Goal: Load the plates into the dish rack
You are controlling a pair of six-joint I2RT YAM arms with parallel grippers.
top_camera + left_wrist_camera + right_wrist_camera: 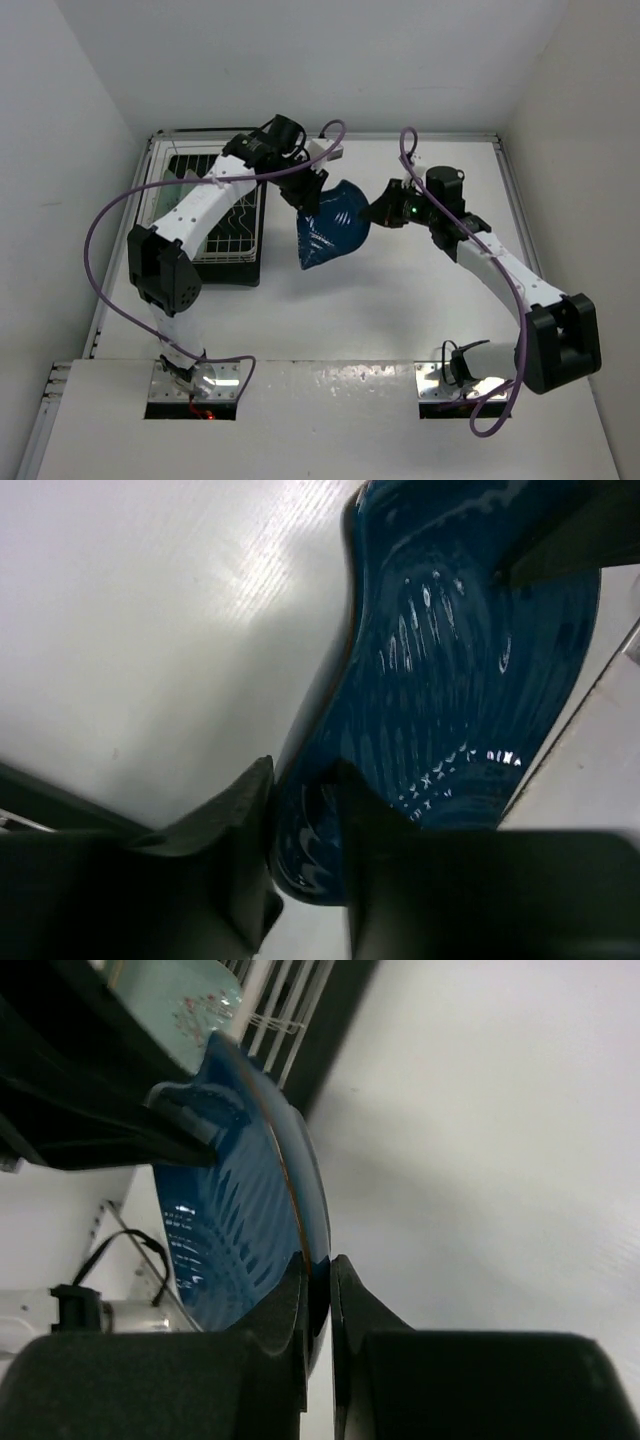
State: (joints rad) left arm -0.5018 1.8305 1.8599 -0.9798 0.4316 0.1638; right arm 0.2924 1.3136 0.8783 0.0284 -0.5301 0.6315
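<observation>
The dark blue leaf-shaped dish [330,232] hangs tilted above the table, just right of the dish rack [232,222]. My left gripper [310,196] is closing on its far left rim; in the left wrist view [300,805] the jaws stand either side of the dish's [450,670] edge, still a little open. My right gripper [377,212] is shut on its right rim; in the right wrist view [318,1285] the rim of the dish [240,1210] sits between the fingers. A mint-green plate [185,1000] stands in the rack [280,1020]. I cannot make out a second mint plate.
The white wire rack sits on a black drip tray [245,270] at the table's left, against the left wall. The left arm [200,205] reaches over the rack. Purple cables loop off both arms. White walls enclose the table at the back and sides.
</observation>
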